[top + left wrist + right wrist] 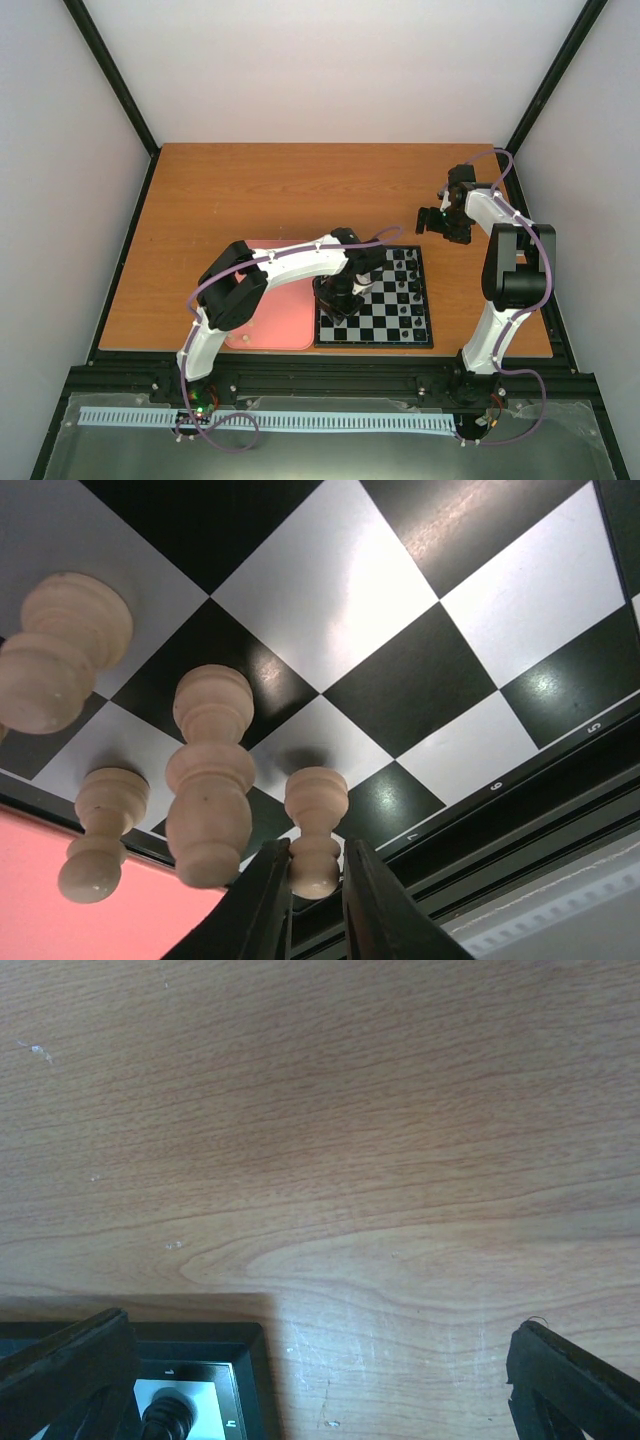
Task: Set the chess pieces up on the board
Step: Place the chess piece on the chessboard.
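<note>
In the left wrist view several cream-white chess pieces stand on the board (400, 680) near its edge, among them a tall piece (210, 780) and a small one (100, 830). My left gripper (315, 850) straddles the head of a small cream pawn (316, 805) that stands on a square. The left finger (265, 900) touches it and a sliver of gap shows at the right finger, so the jaws are barely open. From above, the left gripper (342, 300) is over the board's (372, 344) left columns. My right gripper (440, 222) hangs wide open beyond the board's far right corner.
A salmon-pink tray (275, 320) lies against the board's left side. Black pieces (405, 275) stand along the board's right columns; one black piece (170, 1415) shows at the board corner (245, 1360) in the right wrist view. Bare wooden table (350, 1160) fills the remainder.
</note>
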### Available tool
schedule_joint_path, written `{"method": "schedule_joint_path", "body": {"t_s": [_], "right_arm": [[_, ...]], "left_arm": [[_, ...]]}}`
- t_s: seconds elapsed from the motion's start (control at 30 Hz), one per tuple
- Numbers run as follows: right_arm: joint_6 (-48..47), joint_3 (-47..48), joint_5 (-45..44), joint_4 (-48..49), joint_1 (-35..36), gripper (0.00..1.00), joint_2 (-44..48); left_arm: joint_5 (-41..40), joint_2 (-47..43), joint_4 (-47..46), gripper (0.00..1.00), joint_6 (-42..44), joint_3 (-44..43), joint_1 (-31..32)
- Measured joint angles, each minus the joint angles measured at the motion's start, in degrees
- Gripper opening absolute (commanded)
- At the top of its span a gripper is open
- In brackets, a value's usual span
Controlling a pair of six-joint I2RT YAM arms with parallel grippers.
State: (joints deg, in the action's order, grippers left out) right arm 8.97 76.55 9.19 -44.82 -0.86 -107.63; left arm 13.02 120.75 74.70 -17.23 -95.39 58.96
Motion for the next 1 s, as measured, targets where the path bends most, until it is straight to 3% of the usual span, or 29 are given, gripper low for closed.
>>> {"method": "schedule_joint_path", "body": {"t_s": [0.3, 0.53, 0.83, 1.0], "right_arm": [[0.0, 0.0, 0.0, 0.0, 0.0, 1.00, 0.0], [0.0, 0.0, 0.0, 0.0, 0.0, 1.00, 0.0], [-0.1, 0.0, 0.0, 0.0, 0.0, 1.00, 0.0], [-0.2, 0.0, -0.3, 0.0, 0.0, 1.00, 0.0]], "left_arm": [[0.0, 0.1, 0.1, 0.29, 0.5, 0.0, 0.0], [0.0, 0.2, 0.3, 0.44, 0.8, -0.9, 0.0], [0.5, -0.4, 1.8, 0.51, 1.0, -7.0, 0.0], [-1.5, -5.7, 1.9, 0.54, -0.6, -7.1, 0.0]]}}
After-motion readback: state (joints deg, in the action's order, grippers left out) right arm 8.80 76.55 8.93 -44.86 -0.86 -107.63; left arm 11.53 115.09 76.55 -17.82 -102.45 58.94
